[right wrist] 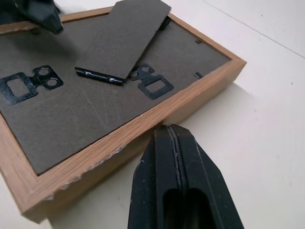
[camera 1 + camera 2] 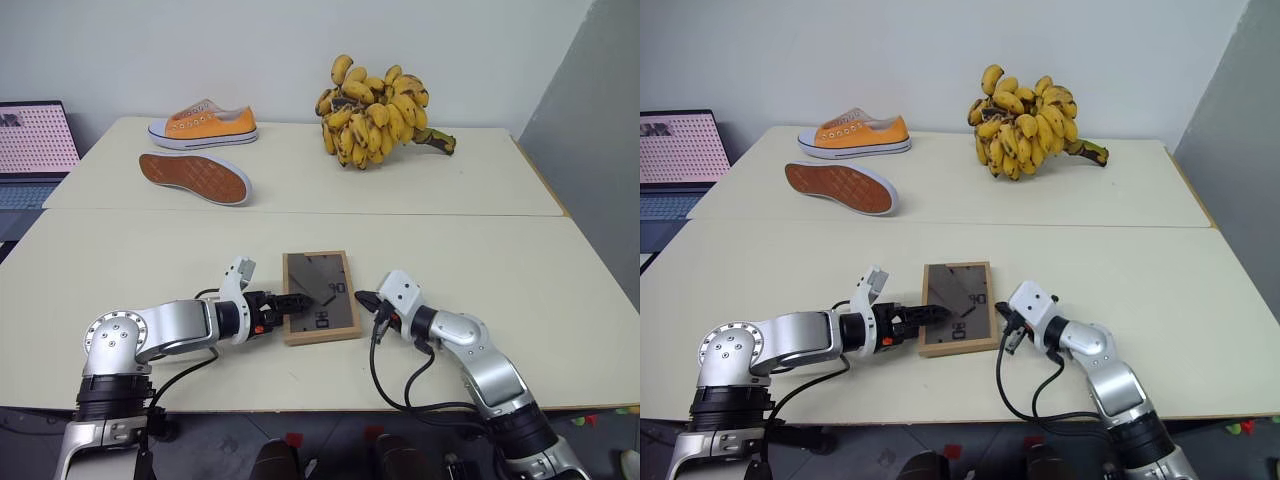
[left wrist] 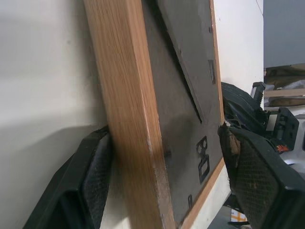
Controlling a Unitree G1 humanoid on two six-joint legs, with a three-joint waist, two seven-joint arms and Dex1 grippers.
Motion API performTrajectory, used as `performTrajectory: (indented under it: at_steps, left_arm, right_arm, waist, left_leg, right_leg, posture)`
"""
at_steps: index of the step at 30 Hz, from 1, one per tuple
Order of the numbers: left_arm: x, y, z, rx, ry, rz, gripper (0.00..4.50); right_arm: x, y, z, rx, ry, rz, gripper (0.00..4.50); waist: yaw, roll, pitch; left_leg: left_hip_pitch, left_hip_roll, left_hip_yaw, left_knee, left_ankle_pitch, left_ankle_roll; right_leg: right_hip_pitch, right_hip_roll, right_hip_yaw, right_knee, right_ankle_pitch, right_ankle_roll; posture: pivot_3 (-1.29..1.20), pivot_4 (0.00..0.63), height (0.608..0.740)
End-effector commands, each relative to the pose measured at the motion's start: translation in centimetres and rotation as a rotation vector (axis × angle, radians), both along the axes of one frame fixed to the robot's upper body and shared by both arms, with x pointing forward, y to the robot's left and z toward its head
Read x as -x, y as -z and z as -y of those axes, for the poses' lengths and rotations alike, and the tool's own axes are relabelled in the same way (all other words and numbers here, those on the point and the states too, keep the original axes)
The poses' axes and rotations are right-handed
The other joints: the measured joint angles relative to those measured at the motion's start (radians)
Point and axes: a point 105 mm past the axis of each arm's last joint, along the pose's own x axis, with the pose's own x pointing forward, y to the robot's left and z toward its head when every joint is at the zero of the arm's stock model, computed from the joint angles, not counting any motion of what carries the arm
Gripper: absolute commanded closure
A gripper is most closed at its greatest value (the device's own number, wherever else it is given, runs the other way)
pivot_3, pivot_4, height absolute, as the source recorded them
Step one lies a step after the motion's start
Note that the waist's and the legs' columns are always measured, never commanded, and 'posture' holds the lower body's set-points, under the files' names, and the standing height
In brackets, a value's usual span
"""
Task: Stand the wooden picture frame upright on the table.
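The wooden picture frame (image 2: 336, 314) lies face down on the table (image 2: 140, 255), dark back and fold-out stand up, near the front middle. My left gripper (image 2: 300, 300) reaches in from the left, open. One finger (image 3: 93, 179) sits outside the frame's wooden side rail and the other finger (image 3: 259, 181) is over the back. My right gripper (image 1: 170, 131) is shut with nothing in it, its tip right at the frame's opposite wooden side; whether it touches is unclear.
On the far table stand an orange sneaker (image 2: 205, 122), a second sneaker (image 2: 195, 178) lying sole up, and a large bunch of bananas (image 2: 375, 110). A laptop (image 2: 35, 140) sits off the left edge. A seam (image 2: 300, 211) divides the two tabletops.
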Motion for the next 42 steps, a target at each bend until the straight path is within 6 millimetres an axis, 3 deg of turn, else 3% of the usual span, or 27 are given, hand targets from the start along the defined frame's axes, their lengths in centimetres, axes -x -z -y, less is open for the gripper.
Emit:
performTrajectory:
  at_steps: [1, 10, 11, 20, 27, 33, 37, 39, 41, 42]
  left_arm:
    - [0.3, -0.3, 0.7, 0.026, 0.029, -0.002, 0.92]
    - [-0.4, -1.7, 0.5, 0.069, 0.0, 0.028, 0.92]
    - [-0.4, -1.9, 0.5, 0.076, -0.001, 0.034, 1.29]
    - [-1.0, -2.8, 0.4, 0.116, -0.023, 0.061, 3.13]
    - [-1.3, -3.5, 0.5, 0.128, -0.02, 0.097, 3.2]
    - [-3.5, -6.5, -1.6, 0.001, -0.058, 0.354, 3.2]
    - [-5.0, -9.7, -3.0, -0.143, -0.078, 0.631, 3.2]
    - [-5.2, -10.8, -3.1, -0.188, -0.062, 0.733, 3.2]
    - [-5.1, -11.9, -2.7, -0.221, -0.039, 0.827, 3.2]
    - [-4.9, -12.6, -2.2, -0.219, -0.021, 0.868, 3.2]
  right_arm:
    - [0.0, -1.7, -0.8, -0.027, -0.022, 0.053, 4.5]
    - [-1.0, -1.5, -0.4, -0.025, 0.012, 0.056, 4.5]
    - [-1.1, -1.5, -0.2, -0.024, 0.016, 0.058, 4.5]
    - [-2.2, -1.4, 0.8, -0.011, 0.048, 0.071, 4.5]
    - [-2.5, -1.1, 1.2, 0.019, 0.053, 0.094, 4.5]
    - [-2.9, -0.4, 6.1, 0.056, 0.163, 0.08, 4.5]
    - [-3.8, -2.5, 9.9, 0.048, 0.267, 0.118, 4.5]
    - [-4.1, -4.0, 10.7, 0.034, 0.286, 0.148, 4.5]
    - [-4.2, -6.9, 10.8, -0.033, 0.288, 0.184, 4.5]
    - [-4.1, -9.5, 10.2, -0.106, 0.268, 0.21, 4.33]
  waist:
    - [0.002, 0.0, 0.0]
    - [0.003, 0.0, 0.001]
    - [0.003, 0.0, 0.001]
    - [0.006, 0.0, 0.001]
    - [0.013, 0.0, 0.001]
    - [0.02, 0.001, 0.001]
    - [0.021, 0.001, 0.002]
    - [0.019, 0.001, 0.002]
    - [0.018, 0.001, 0.002]
    - [0.018, 0.002, 0.003]
  left_leg:
    - [0.0, 0.0, 0.0, 0.0, 0.0, 0.0]
    - [0.0, 0.0, 0.0, 0.0, -0.001, -0.001]
    - [-0.001, 0.0, 0.0, -0.001, -0.001, -0.001]
    - [-0.002, 0.0, 0.0, -0.002, -0.001, -0.002]
    - [-0.002, 0.0, 0.001, -0.008, 0.0, -0.003]
    - [-0.003, 0.0, 0.001, -0.012, 0.001, -0.005]
    - [-0.004, 0.0, 0.001, -0.012, 0.003, -0.008]
    - [-0.004, 0.0, 0.002, -0.012, 0.003, -0.008]
    - [-0.004, 0.0, 0.002, -0.013, 0.003, -0.008]
    - [-0.004, 0.0, 0.002, -0.013, 0.003, -0.008]
  right_leg:
    - [0.0, 0.0, 0.0, 0.0, 0.0, 0.0]
    - [-0.001, 0.0, 0.0, -0.001, 0.0, 0.0]
    - [-0.001, 0.0, 0.0, -0.001, 0.0, -0.001]
    - [-0.001, 0.0, 0.0, -0.006, 0.0, -0.001]
    - [-0.001, 0.0, 0.0, -0.009, 0.001, -0.003]
    - [-0.002, 0.0, 0.0, -0.014, 0.001, -0.003]
    - [-0.002, 0.0, 0.0, -0.015, 0.001, -0.003]
    - [-0.002, 0.0, 0.0, -0.015, 0.001, -0.003]
    - [-0.002, 0.0, 0.0, -0.015, 0.001, -0.003]
    - [-0.003, 0.0, 0.0, -0.015, 0.0, -0.003]
  posture:
    - [0.0, 0.15, 0.74]
    - [0.0, 0.15, 0.74]
    - [0.0, 0.15, 0.74]
    - [0.0, 0.15, 0.74]
    - [0.0, 0.15, 0.74]
    - [0.0, 0.15, 0.74]
    - [0.0, 0.15, 0.74]
    - [0.0, 0.15, 0.74]
    - [0.0, 0.15, 0.74]
    - [0.0, 0.15, 0.74]
